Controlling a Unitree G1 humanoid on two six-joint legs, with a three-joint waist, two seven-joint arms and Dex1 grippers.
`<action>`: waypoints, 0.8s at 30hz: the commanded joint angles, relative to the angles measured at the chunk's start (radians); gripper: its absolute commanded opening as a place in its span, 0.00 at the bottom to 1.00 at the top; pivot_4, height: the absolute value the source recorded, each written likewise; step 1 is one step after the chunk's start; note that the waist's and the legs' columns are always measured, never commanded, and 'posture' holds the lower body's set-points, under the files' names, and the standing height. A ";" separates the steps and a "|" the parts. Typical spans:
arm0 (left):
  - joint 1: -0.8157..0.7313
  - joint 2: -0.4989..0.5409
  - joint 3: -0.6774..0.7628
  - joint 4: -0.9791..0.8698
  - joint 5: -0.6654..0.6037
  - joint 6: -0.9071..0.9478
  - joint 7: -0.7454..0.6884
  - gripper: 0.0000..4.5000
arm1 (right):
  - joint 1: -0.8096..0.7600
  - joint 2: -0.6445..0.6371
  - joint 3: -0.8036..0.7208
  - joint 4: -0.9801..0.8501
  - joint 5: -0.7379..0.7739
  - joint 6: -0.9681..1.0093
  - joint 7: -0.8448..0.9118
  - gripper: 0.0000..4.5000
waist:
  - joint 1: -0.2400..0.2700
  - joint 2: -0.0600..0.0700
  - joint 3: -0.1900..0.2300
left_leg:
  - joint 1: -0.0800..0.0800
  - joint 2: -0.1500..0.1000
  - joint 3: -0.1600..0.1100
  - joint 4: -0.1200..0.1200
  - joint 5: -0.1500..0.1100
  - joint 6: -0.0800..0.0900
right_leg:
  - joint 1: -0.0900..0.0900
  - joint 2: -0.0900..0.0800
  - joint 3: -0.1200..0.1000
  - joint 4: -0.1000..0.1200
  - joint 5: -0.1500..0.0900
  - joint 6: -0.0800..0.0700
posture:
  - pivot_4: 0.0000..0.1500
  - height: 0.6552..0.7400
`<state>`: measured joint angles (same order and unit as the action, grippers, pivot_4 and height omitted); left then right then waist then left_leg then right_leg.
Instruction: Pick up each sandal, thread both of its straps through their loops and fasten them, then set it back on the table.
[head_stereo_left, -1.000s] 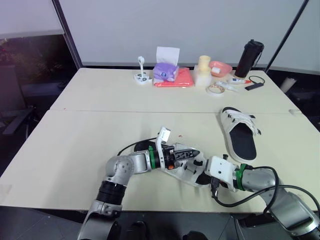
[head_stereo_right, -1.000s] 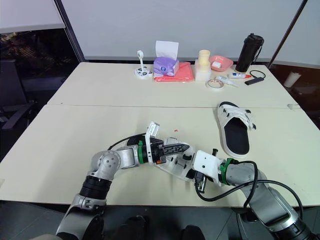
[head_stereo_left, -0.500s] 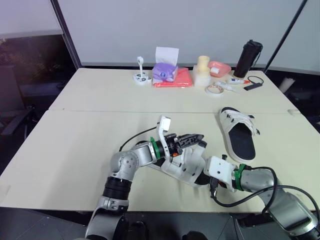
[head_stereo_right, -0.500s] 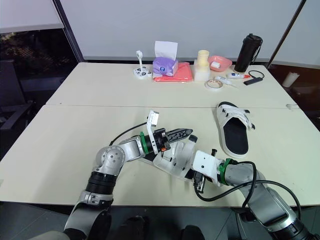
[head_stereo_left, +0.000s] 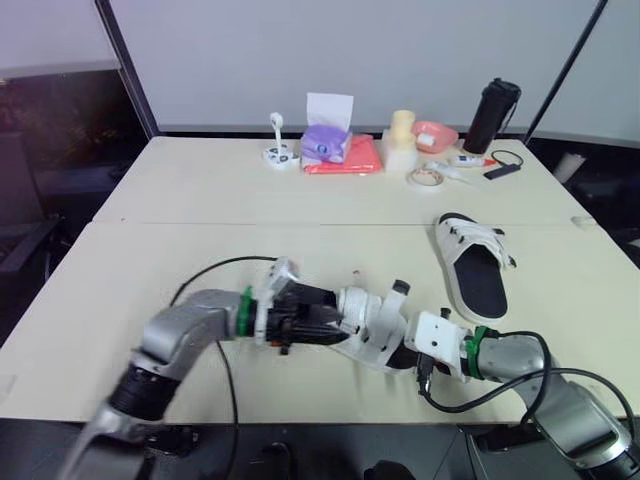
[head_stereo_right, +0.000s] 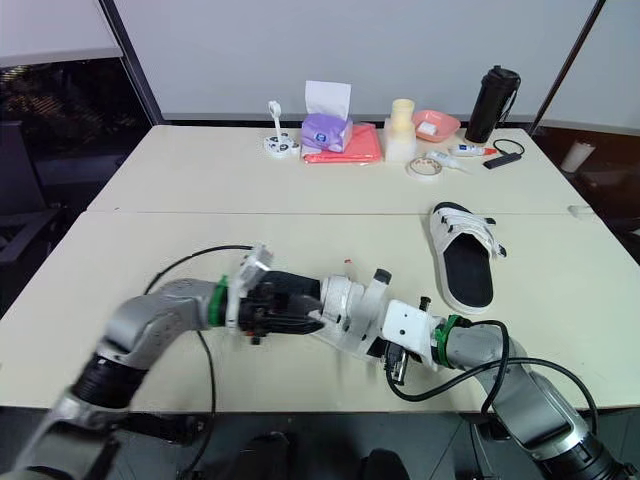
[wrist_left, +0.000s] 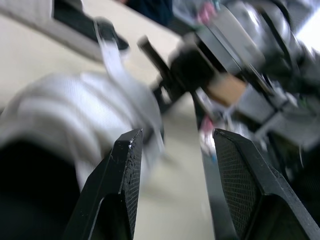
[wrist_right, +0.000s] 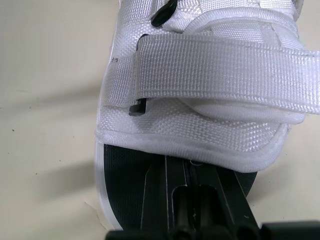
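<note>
A white sandal with a black sole lies near the table's front edge, one black-tipped strap standing up from it. My right gripper is shut, its fingers tucked into the sandal's open toe; the right wrist view shows its fingers running under the white upper, where one strap lies across. My left gripper is at the sandal's left side, open, with the white upper just ahead of its fingers. The second sandal rests flat at the right.
Along the far edge stand a purple tissue box, a red cloth, a cream stack, a pink bowl, a tape roll and a black bottle. A black cable loops over my left arm.
My left arm swung out to the left and its gripper moved from above the sandal to its left side, fingers now apart. The right gripper stayed tucked into the sandal.
</note>
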<state>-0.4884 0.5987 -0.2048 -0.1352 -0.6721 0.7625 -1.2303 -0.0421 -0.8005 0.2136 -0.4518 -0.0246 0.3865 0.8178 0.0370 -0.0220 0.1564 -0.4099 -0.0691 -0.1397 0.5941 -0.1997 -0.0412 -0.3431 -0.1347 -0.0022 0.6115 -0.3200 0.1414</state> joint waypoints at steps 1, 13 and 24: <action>-0.071 0.073 0.037 0.031 -0.020 -0.025 -0.146 0.51 | 0.035 0.010 0.082 0.132 -0.041 0.045 0.014 0.00 | -0.001 -0.001 0.000 | 0.000 0.000 0.000 0.000 0.000 0.000 | 0.000 0.000 0.000 0.000 0.000 0.000 | 1.00 1.00; -0.506 -0.144 -0.003 0.690 0.201 -0.235 -0.225 0.51 | -0.018 0.033 0.085 0.189 -0.054 0.016 0.017 0.00 | -0.028 -0.005 0.001 | -0.001 -0.002 0.000 -0.001 0.001 0.001 | -0.004 0.002 0.000 0.002 0.001 0.000 | 1.00 1.00; -0.586 -0.417 -0.064 0.887 0.367 -0.398 -0.213 0.51 | -0.016 0.026 0.081 0.179 -0.055 0.020 0.007 0.00 | -0.032 -0.007 0.003 | -0.001 -0.002 0.001 -0.001 0.002 0.004 | -0.005 0.003 0.000 0.005 0.003 0.005 | 1.00 1.00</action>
<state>-1.0377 0.1993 -0.2797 0.7476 -0.3169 0.3927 -1.4522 -0.1030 -0.7630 0.2471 -0.3949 -0.0246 0.3416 0.8303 0.0048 -0.0291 0.1593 -0.4108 -0.0715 -0.1385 0.5936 -0.1974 -0.0374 -0.3485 -0.1322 -0.0024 0.6164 -0.3168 0.1463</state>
